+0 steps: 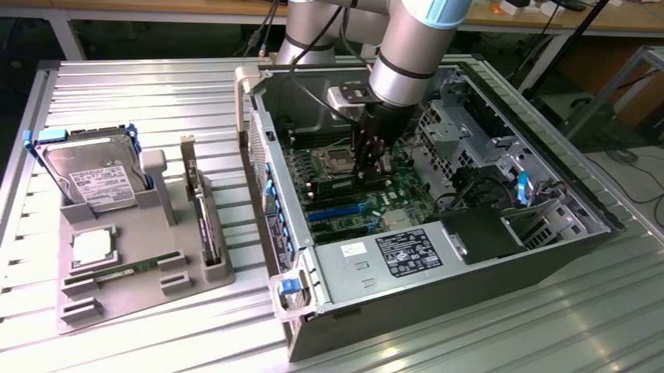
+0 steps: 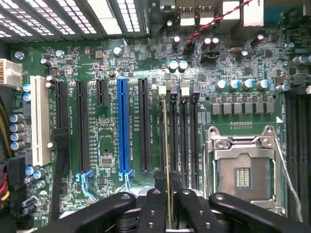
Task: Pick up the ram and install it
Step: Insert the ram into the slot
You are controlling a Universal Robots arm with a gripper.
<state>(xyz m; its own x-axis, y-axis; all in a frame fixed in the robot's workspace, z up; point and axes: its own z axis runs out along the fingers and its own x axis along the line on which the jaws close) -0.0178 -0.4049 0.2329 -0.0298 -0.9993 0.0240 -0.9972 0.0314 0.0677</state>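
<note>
your jaws are down inside the pc case, pinching the ram by its top edge. stick stands edge-on, lined up along the dimm slots just beside the cpu socket, on the socket's side toward the blue pcie slot. can't tell if it's seated.

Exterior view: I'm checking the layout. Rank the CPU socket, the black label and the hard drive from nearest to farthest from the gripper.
1. CPU socket: on the motherboard, beside the gripper.
2. Black label: on the metal box in the case.
3. Hard drive: outside the case, on the tray, exterior view's left.
</note>
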